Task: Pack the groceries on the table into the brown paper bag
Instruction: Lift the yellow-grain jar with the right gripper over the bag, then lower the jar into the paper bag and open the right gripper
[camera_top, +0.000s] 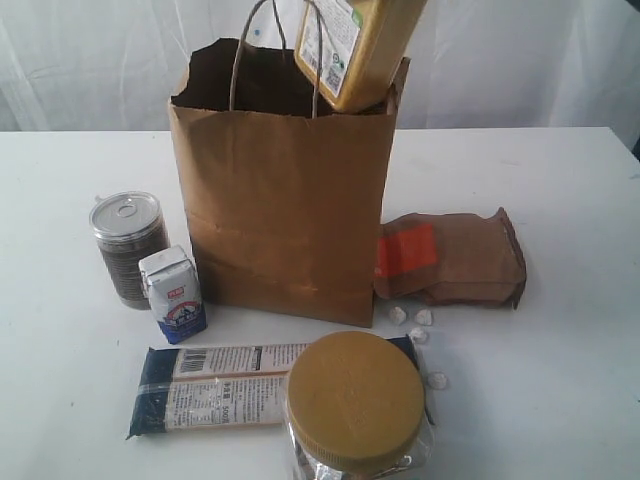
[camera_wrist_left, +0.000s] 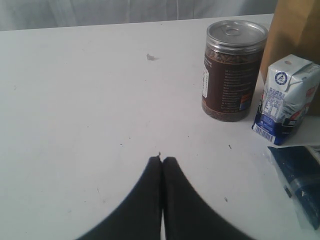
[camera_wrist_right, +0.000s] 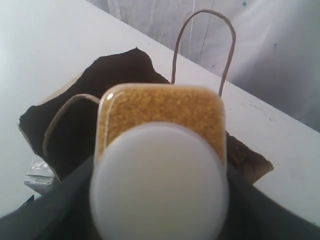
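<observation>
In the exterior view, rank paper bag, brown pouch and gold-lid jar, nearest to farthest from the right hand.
1. paper bag, below the right hand holding the white-lid jar.
2. brown pouch, right of the bag.
3. gold-lid jar, nearest the camera.

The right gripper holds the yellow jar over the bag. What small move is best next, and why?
Probably shift the jar slightly toward the middle of the bag, then lower it. The right gripper is shut on it, and the jar hangs tilted with its base at the mouth, close to the right rim and a handle, so it might snag.
</observation>
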